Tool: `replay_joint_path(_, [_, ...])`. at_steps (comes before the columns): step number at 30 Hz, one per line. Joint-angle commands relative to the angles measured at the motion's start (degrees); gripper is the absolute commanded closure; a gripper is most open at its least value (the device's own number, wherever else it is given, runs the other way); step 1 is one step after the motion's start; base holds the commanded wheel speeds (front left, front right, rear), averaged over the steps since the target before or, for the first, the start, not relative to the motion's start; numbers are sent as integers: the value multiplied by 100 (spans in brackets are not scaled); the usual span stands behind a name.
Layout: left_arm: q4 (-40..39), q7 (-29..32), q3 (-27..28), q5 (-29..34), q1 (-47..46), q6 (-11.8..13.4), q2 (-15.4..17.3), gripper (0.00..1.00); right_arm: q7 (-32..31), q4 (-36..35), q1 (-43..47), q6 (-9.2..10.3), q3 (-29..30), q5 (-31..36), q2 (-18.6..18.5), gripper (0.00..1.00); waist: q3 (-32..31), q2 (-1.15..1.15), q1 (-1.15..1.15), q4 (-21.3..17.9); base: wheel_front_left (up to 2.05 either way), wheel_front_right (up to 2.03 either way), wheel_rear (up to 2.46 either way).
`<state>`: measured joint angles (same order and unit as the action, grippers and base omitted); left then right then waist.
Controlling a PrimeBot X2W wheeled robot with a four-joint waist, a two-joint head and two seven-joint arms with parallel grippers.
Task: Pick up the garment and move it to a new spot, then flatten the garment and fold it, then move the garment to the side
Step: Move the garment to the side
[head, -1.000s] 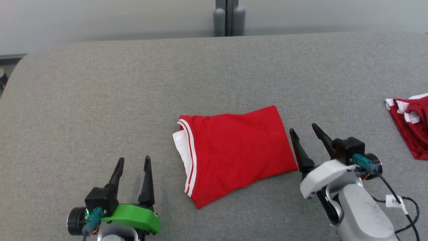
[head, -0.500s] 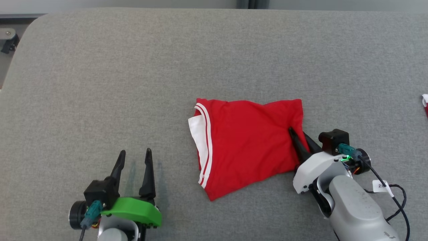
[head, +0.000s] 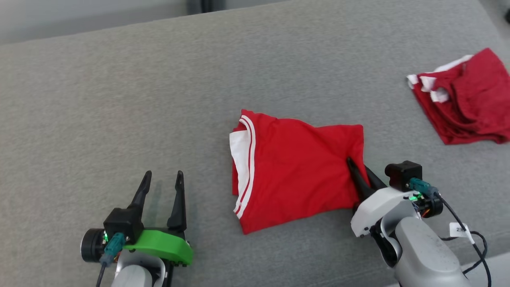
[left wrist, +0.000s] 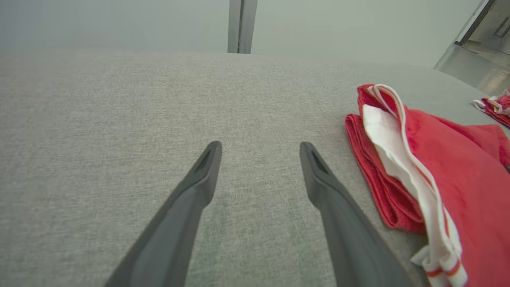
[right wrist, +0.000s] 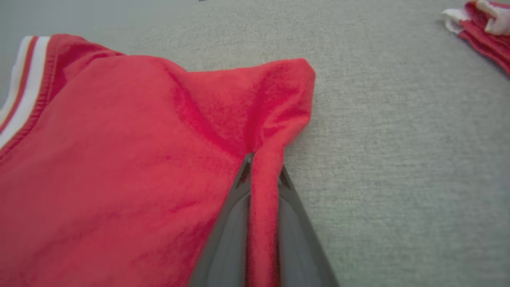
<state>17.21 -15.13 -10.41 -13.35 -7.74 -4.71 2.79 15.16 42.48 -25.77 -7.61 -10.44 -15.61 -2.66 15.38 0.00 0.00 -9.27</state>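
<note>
Grey surface [head: 119,79] — right gripper [head: 357,164] now pinches garment [head: 295,167] edge, open before.

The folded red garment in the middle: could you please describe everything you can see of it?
The red garment looks like soft knit, folded into a rough rectangle, with white stripes and a white inner layer at its left edge. It lies on the gray fabric surface, and the right end effector pinches a raised ridge near its right edge.
</note>
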Motion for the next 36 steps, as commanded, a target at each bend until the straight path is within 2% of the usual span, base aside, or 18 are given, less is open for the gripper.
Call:
replay_joint_path(1, [22,2,-30,59,-93,-32,30,0,-5,-13,185,22,-9,-59,-45,100,-312,0,0,-1874,0,0,0])
replay_joint_path(4, [61,2,-123,77,-161,-76,31,0,-3,-123,260,19,49,-118,-44,100,-228,0,0,-2099,0,0,0])
replay_joint_path(12, [231,2,-330,48,-225,-137,35,0,-2,-385,419,18,271,-88,-32,100,-78,0,0,-2150,0,0,0])
replay_joint_path(18, [200,2,-178,180,-134,-105,36,0,1,-325,-87,18,27,56,-28,100,102,0,0,-2107,0,0,0])
replay_joint_path(20, [208,2,-178,248,-230,-138,33,0,1,-220,-412,18,19,246,-61,100,238,0,0,-1957,0,0,0])
replay_joint_path(26, [210,2,-29,423,-441,-192,34,0,1,258,-1645,18,372,739,-354,100,665,0,0,-1541,0,0,0])
replay_joint_path(32, [244,2,3,553,-635,-253,36,0,-2,1054,-2612,18,1355,1537,-1062,100,1011,0,0,-1179,0,0,0])
replay_joint_path(34, [244,2,20,504,-672,-264,37,0,-14,1321,-2807,18,1864,1912,-1296,69,1067,0,0,-1075,0,0,0])
replay_joint_path(35, [240,2,16,487,-688,-269,37,0,-9,1372,-2848,18,2052,2096,-1371,40,1076,0,0,-1044,0,0,0])
replay_joint_path(36, [239,4,5,478,-705,-274,34,0,-7,1416,-2885,18,2314,2287,-1417,0,1079,0,0,-1018,0,0,0])
